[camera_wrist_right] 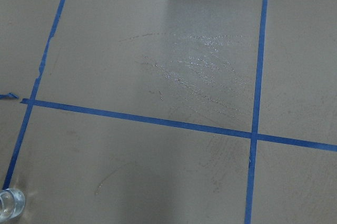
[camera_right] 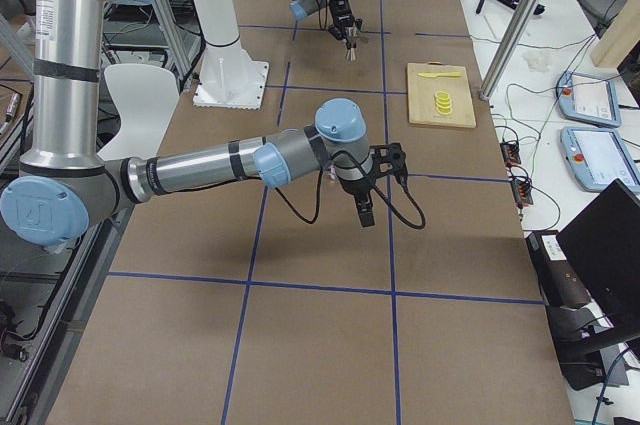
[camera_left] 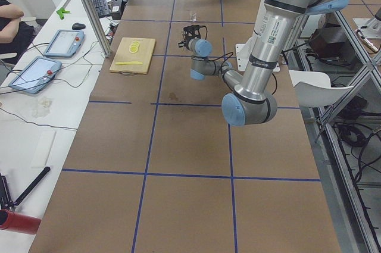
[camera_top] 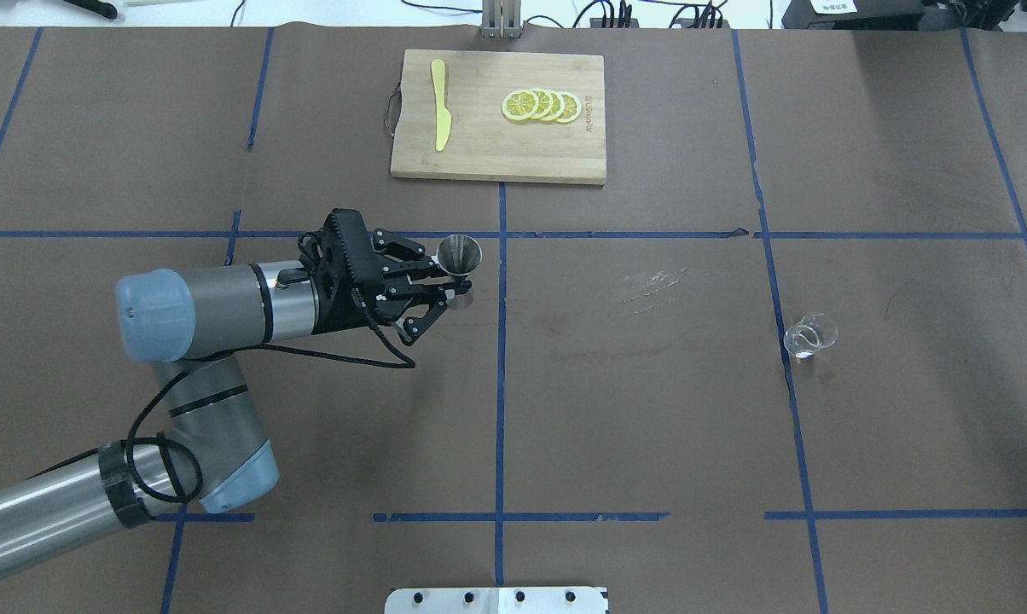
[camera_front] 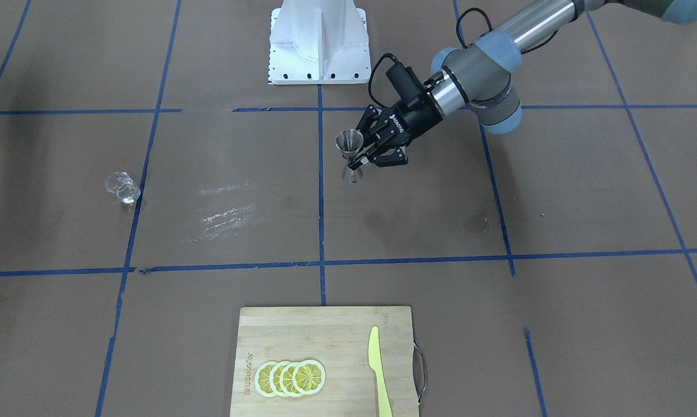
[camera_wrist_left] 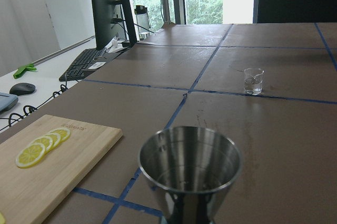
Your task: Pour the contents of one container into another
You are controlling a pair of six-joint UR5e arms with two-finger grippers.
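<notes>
left gripper (camera_front: 358, 163) clamped on the jigger (camera_front: 349, 145) waist, jigger upright, about mid table. glass tumbler (camera_front: 123, 188) stands well apart, toward the table's right end. right gripper (camera_right: 363, 211) hangs over the table, its fingers wide apart. likely best: keep jigger level, right takes tumbler by its sides, gentle squeeze.

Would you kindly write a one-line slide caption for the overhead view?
Left gripper grips the upright jigger at its waist; the tumbler stands apart on the table's right side.
</notes>
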